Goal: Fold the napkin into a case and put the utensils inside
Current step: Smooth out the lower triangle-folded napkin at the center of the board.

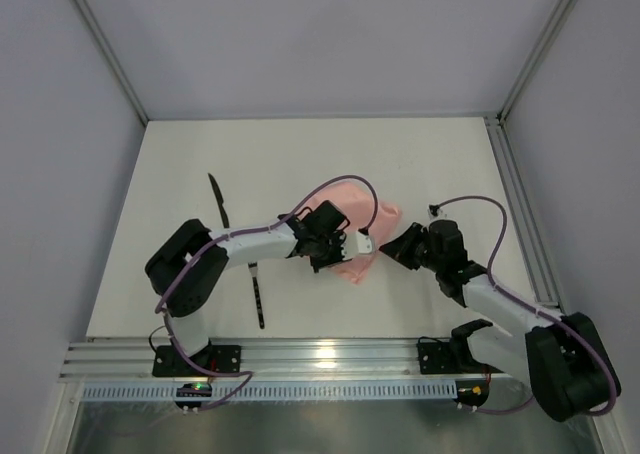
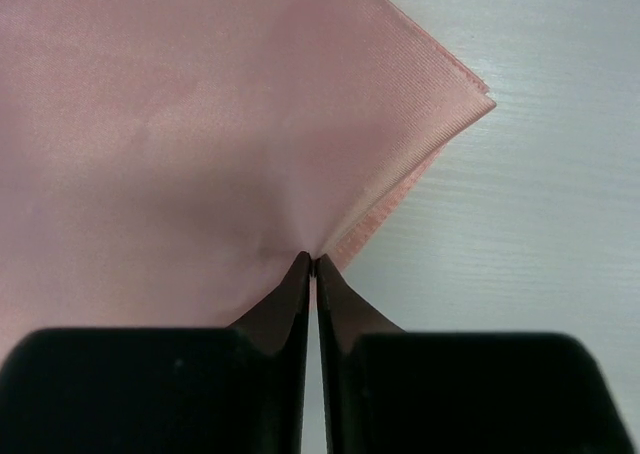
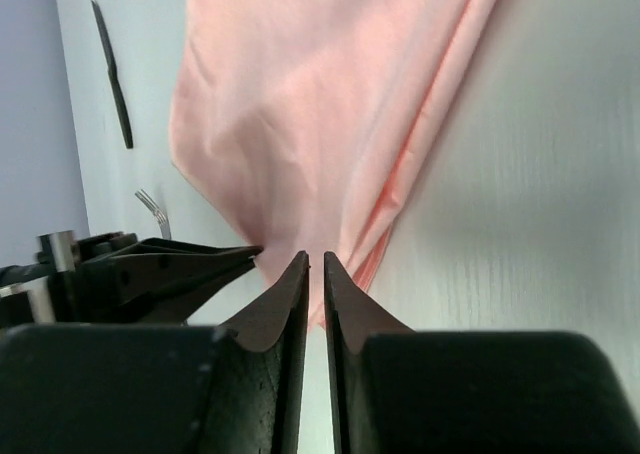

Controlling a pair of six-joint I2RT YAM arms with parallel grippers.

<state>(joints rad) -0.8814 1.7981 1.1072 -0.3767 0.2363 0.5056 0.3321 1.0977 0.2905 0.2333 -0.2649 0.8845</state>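
Two grippers: only the left is at the napkin's near edge; the right is raised above the table, off to the right.
Left gripper: jaws are pressing all but together and nipping the cloth's edge, with the fabric puckering right at the tips.
Right gripper: jaws are standing a hair apart, tips in the air above the napkin's right edge, off to the right of the left one's. No cloth is caught between them.
Napkin: lying right of centre on the table, between the arms. It is doubled over, two layers showing at one corner, and loose folds are running toward the grippers.
Why there: pinching one edge looks like the way to turn a flap over. No pocket seems formed yet.
Knife: lying well left of the cloth, out of the folding's way.
Fork: lying under the left arm, likewise waiting.
Next: the folding is needing to finish before either utensil is going in.
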